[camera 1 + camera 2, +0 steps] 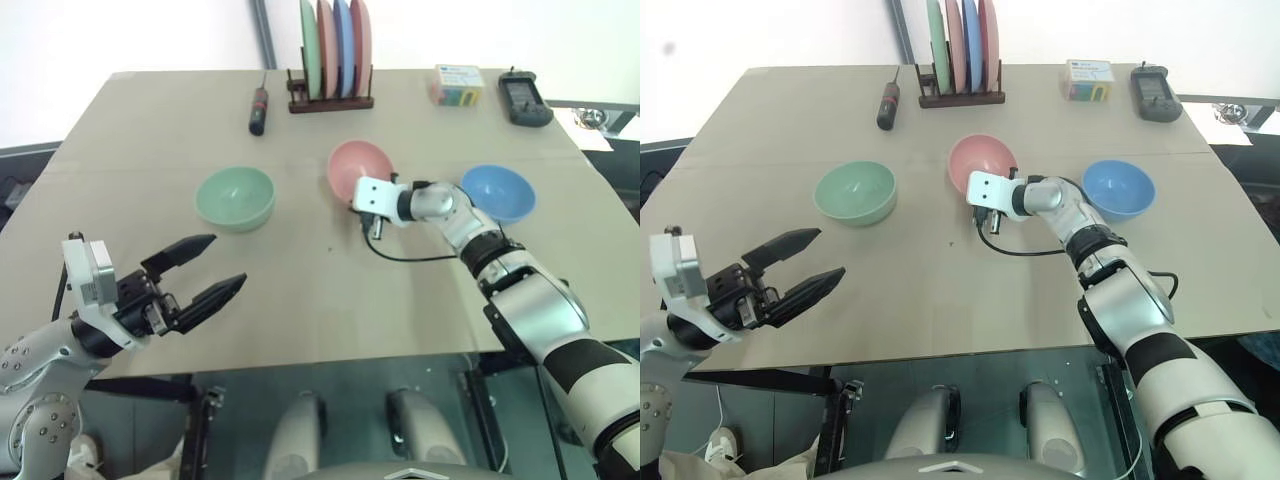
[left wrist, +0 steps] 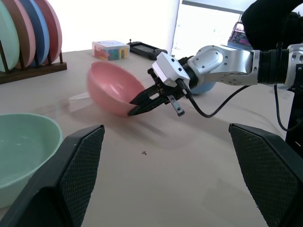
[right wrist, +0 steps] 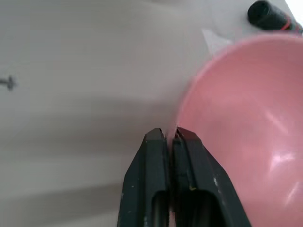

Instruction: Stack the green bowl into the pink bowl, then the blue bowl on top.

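Pink plastic tilts up off the table [image 1: 300,300] — the pink bowl [image 1: 355,168] is tipped, its rim pinched between the closed fingers of the right gripper [image 3: 169,137], which has it by the near edge. It sits in the middle of the row, with the green bowl [image 1: 235,196] flat on the table to its left and the blue bowl [image 1: 498,191] to its right, partly behind the arm. The left gripper [image 1: 212,268] hovers near the table's front edge with its fingers spread wide, holding nothing — well apart from the green bowl
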Controlling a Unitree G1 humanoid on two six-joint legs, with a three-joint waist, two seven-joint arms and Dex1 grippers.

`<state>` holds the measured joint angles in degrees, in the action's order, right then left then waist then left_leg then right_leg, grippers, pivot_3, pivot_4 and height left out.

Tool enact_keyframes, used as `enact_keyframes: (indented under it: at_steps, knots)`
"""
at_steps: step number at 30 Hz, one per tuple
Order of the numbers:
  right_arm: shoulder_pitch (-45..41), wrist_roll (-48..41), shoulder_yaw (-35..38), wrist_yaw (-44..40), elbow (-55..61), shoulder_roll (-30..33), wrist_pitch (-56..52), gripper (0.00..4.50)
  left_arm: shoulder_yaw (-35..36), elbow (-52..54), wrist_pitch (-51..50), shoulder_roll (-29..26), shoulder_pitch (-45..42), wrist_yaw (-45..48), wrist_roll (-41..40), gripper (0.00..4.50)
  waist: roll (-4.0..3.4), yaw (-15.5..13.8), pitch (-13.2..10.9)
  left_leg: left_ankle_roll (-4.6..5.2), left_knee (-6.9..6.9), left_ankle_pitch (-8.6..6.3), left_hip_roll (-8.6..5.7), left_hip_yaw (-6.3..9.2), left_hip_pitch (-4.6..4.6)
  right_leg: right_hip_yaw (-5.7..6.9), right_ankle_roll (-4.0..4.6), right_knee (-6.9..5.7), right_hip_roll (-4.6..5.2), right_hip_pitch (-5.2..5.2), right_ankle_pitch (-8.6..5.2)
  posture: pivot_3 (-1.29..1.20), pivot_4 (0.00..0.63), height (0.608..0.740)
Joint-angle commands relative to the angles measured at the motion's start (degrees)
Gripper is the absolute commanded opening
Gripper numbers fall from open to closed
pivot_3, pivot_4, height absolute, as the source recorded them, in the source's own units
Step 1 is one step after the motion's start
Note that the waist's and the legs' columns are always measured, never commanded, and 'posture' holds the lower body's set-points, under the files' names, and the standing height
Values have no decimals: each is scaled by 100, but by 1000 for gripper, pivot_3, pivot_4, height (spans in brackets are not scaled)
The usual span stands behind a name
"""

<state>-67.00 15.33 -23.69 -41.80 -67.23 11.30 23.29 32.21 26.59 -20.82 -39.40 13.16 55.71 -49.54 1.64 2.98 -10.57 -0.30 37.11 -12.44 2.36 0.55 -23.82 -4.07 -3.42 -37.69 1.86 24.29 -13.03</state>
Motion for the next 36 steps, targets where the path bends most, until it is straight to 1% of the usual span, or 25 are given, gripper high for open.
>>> enact_keyframes:
  at_steps: [1, 3, 5, 6, 8, 11, 13, 14, 16, 18, 19, 20, 21, 22, 23, 24, 26, 27, 29, 32, 34, 36]
  knots:
    - [-277, 64, 123, 39, 74, 14, 323, 40, 43, 161, 174, 10, -58, -99, 113, 4500, 0, 24, 0, 0, 0, 0, 0, 0, 0, 0, 0, 0, 0, 0, 0, 0, 150, 740]
    - [-230, -110, 236, -323, 286, 68, 316, 40, -41, 102, 161, 11, -139, -276, 257, 4500, 0, 42, 0, 0, 0, 0, 0, 0, 0, 0, 0, 0, 0, -1, 0, 0, 150, 740]
    - [62, -488, 310, -1244, 983, 222, 87, 40, -142, 30, 197, 17, -246, -462, 498, 4500, -3, 44, -2, 0, 0, 0, 0, 1, 0, 0, -1, 0, 0, -1, 0, 0, 150, 740]
    - [288, -699, 323, -1710, 1505, 313, -170, 40, -194, -22, 194, 16, -308, -592, 649, 4500, -2, 47, -2, 0, 0, 0, 0, 2, -1, 0, -4, 1, -1, 0, 2, 0, 150, 740]
    - [817, -977, 259, -2360, 2709, 561, -792, 40, -291, -117, 168, 11, -432, -787, 873, 4500, -2, 44, 0, 0, 0, 0, 0, 6, -1, 1, -22, -2, -1, -2, 13, 0, 150, 740]
    - [1527, -1093, 85, -2800, 4209, 891, -1541, 40, -430, -278, 265, -2, -625, -888, 1151, 4500, -2, -5, 0, 0, -2, 0, 0, 11, -1, 6, -22, -1, -1, -3, 12, 0, 150, 740]
    - [1858, -1064, -3, -2902, 4851, 992, -2016, 40, -523, -363, 242, -11, -774, -900, 1184, 4500, -4, -48, -1, 0, 0, 0, -1, 11, -2, 7, -22, -5, -1, -1, 12, 0, 150, 740]
    - [1969, -1044, -37, -2927, 5057, 1016, -2226, 542, -561, -397, 234, -9, -842, -894, 1188, 4500, -6, -45, -2, 0, 0, 0, -1, 10, -1, 6, -22, -5, -1, -2, 12, 0, 150, 740]
    - [2079, -963, -108, -2924, 5269, 1052, -2498, 1108, -644, -462, 202, -36, -966, -897, 1236, 4500, -4, -40, -2, 0, 3, 0, 1, 4, 5, 3, -22, -9, -3, -1, 12, 0, 150, 740]
    - [2102, -941, -117, -2891, 5467, 1055, -2807, 1907, -773, -547, 237, -120, -1137, -1034, 1549, 4500, -5, -51, -2, 0, 8, 0, 4, 3, 9, 3, -9, -14, -7, -2, 4, 0, 150, 740]
    - [2108, -986, -86, -2898, 5626, 1067, -2996, 2465, -863, -579, 337, -162, -1218, -1162, 1844, 4500, -4, -51, -2, 0, 10, 1, 4, 4, 9, 3, -2, -17, -8, -2, 0, 0, 150, 740]
    - [2116, -1044, -40, -2903, 5792, 1084, -3172, 2662, -942, -589, 389, -196, -1286, -1285, 2075, 4500, -5, -54, -2, 0, 10, 1, 4, 5, 9, 3, -2, -17, -9, -2, 0, 0, 150, 740]
    - [2134, -1106, 8, -2917, 5970, 1115, -3330, 3042, -1007, -574, 363, -230, -1339, -1387, 2226, 4500, -5, -58, -2, 0, 10, 1, 4, 5, 8, 3, -2, -17, -9, -2, 0, 0, 150, 740]
    - [2179, -1198, 75, -2951, 6206, 1177, -3472, 3322, -1095, -536, 276, -266, -1417, -1546, 2395, 4500, -5, -69, -2, 0, 10, 1, 4, 6, 7, 3, -2, -16, -9, -1, 0, 0, 150, 740]
    - [2235, -1314, 160, -2954, 6445, 1226, -3592, 3845, -1179, -502, 205, -308, -1493, -1696, 2575, 4500, -5, -68, -2, 0, 10, 1, 3, 8, 3, 3, -4, -15, -9, -1, 1, 0, 150, 740]
    - [2275, -1498, 351, -2870, 6706, 1229, -3736, 4111, -1304, -431, 35, -377, -1610, -1873, 2759, 4500, -5, -74, -2, -1, 10, 1, 3, 7, 1, 3, -11, -13, -8, -1, 5, 0, 150, 740]
    - [2356, -1821, 767, -2551, 7214, 1178, -3974, 4465, -1529, -269, -445, -514, -1885, -2186, 3008, 4500, -4, -98, -3, -1, 8, 0, 1, 10, -3, 4, -22, -8, -6, -2, 11, 0, 150, 740]
    - [2405, -1965, 942, -2424, 7485, 1182, -4152, 4465, -1675, -209, -744, -614, -2048, -2356, 3191, 4500, -4, -91, -3, -1, 7, 0, 0, 13, -7, 7, -23, -7, -6, -1, 12, 0, 150, 740]
    - [2607, -2196, 1184, -2267, 8034, 1265, -4395, 4465, -2206, -198, -1347, -1040, -2443, -2453, 3696, 4500, -2, -102, -2, -1, 7, 0, 0, 13, -8, 7, -24, -7, -6, -1, 12, 0, 150, 740]
    - [2920, -2376, 1332, -2011, 8567, 1388, -4697, 4465, -3092, -437, -1726, -1448, -3147, -2316, 4293, 4500, 0, -90, -1, -1, 6, 0, -1, 16, -3, 11, -25, -6, -7, -3, 10, 0, 150, 740]
    - [3025, -2344, 1375, -1700, 8720, 1358, -4829, 4465, -3709, -746, -2071, -1440, -3748, -2231, 4607, 4500, -1, -70, -2, -1, 6, 0, 0, 12, -2, 10, -25, -3, -7, -4, 10, 0, 150, 740]
    - [3055, -2293, 1364, -1456, 8799, 1319, -4819, 4465, -4240, -1051, -2149, -1382, -4187, -2102, 4926, 4500, -1, -70, -2, -1, 7, 0, -1, 10, -3, 7, -26, -8, -10, -1, 10, 0, 150, 740]
